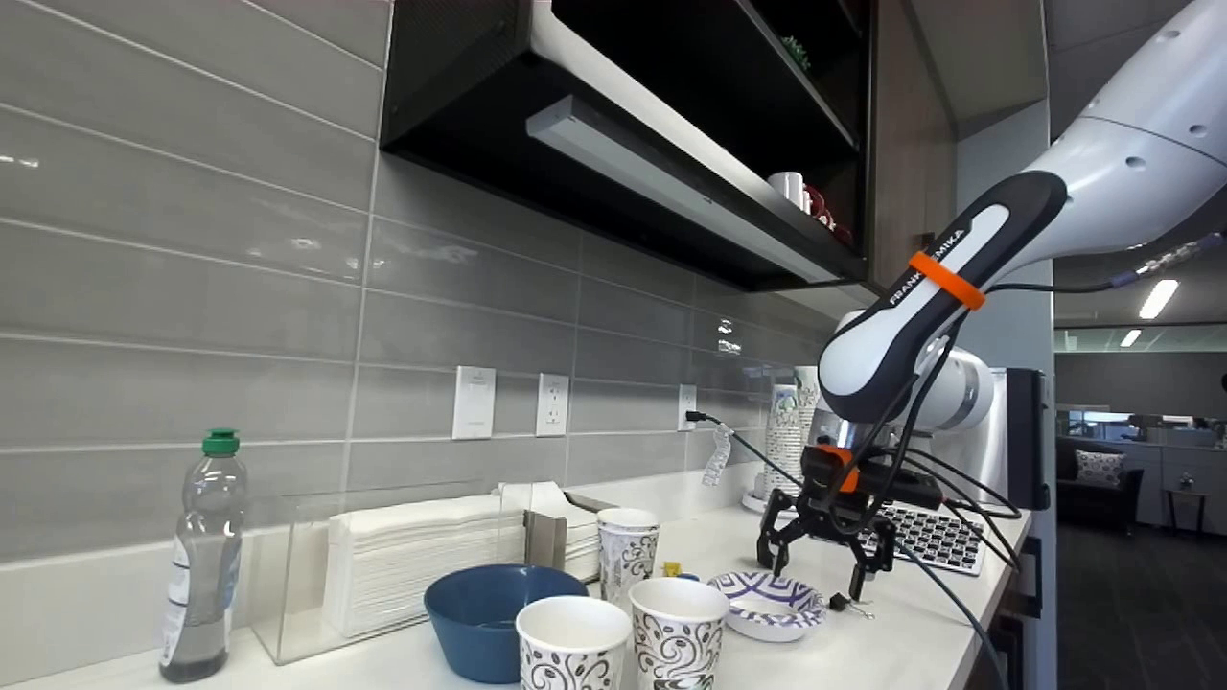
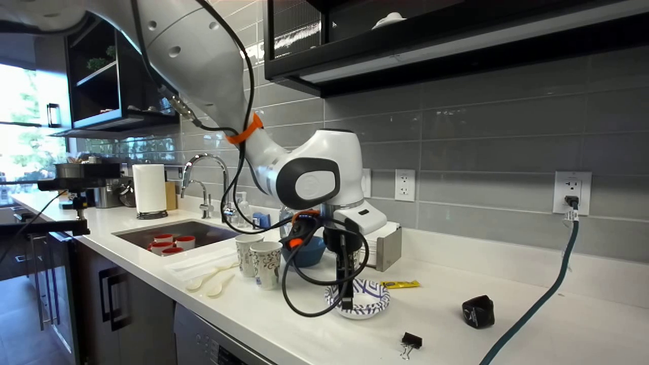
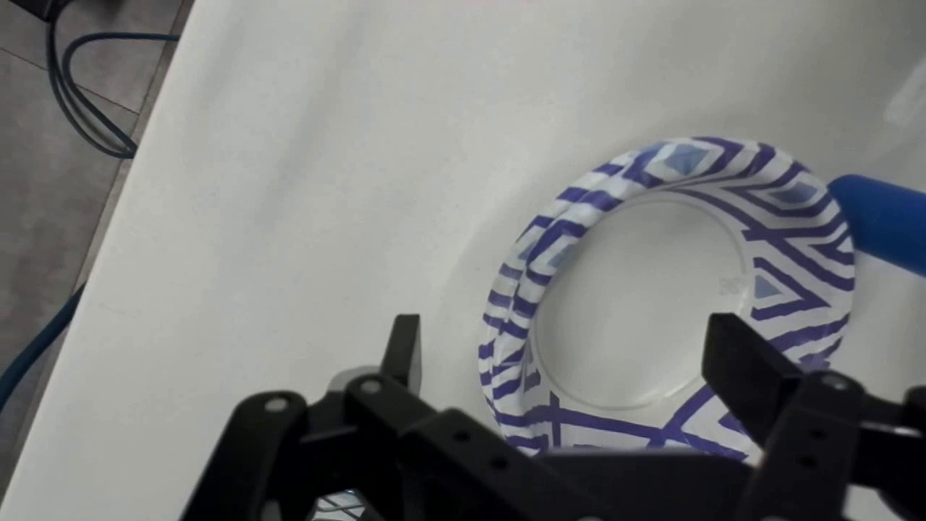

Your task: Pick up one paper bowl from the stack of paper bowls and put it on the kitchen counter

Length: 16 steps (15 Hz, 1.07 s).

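Observation:
The stack of paper bowls (image 1: pixel 770 629) is a short nested pile, white with a dark blue pattern, upright on the white kitchen counter (image 2: pixel 446 289). It also shows in an exterior view (image 2: pixel 364 312). In the wrist view the top paper bowl (image 3: pixel 636 289) is empty, and a second rim shows below it on the left. My gripper (image 3: pixel 561 336) is open and empty. One finger is left of the stack's rim, the other over the bowl's right part. In both exterior views the gripper (image 1: pixel 815 577) points down at the stack; the exact gap is unclear.
Patterned paper cups (image 1: pixel 679 632) and a blue bowl (image 1: pixel 470 628) stand beside the stack. A yellow packet (image 2: pixel 400 284), a binder clip (image 2: pixel 411 340) and a black object (image 2: pixel 478 311) lie near. A blue item (image 3: pixel 882 221) is at the rim. A cable (image 2: pixel 552 286) crosses the counter.

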Each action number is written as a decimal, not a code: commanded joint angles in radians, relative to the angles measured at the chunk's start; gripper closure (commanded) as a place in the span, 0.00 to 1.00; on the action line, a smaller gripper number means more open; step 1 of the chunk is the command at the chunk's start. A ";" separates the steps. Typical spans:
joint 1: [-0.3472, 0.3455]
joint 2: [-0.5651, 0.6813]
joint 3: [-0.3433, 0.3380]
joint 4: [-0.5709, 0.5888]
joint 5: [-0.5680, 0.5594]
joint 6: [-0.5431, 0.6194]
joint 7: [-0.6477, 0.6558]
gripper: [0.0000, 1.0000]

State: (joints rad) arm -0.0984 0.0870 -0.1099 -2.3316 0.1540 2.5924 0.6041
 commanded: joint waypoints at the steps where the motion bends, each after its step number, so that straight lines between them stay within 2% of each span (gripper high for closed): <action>1: 0.013 0.017 -0.005 -0.001 0.003 0.023 0.052 0.02; 3: 0.013 0.023 -0.006 0.002 0.002 0.023 0.062 0.27; 13: 0.011 0.025 -0.014 0.006 -0.019 0.022 0.095 0.98; 16: 0.009 0.023 -0.019 0.007 -0.018 0.019 0.097 1.00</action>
State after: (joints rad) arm -0.0981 0.1035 -0.1171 -2.3305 0.1532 2.5972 0.6692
